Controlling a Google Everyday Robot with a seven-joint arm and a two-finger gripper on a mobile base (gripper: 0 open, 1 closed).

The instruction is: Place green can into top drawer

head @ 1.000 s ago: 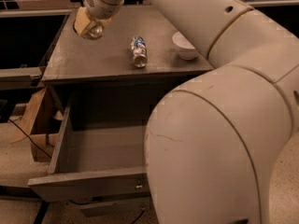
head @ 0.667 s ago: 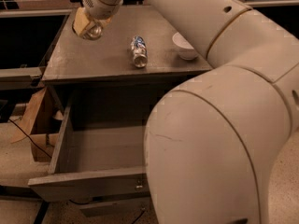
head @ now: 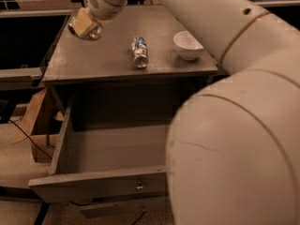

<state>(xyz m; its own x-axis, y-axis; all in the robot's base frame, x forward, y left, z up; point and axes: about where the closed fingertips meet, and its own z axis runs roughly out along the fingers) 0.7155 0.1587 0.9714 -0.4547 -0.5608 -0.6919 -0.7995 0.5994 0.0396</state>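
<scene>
Hovering over the table, the gripper hides its hold; the open top drawer runs left-right.

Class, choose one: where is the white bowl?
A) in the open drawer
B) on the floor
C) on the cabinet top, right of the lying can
C: the white bowl stands on the cabinet top, right of the silver-and-blue can lying there; the pincer is above the top's left edge.
</scene>
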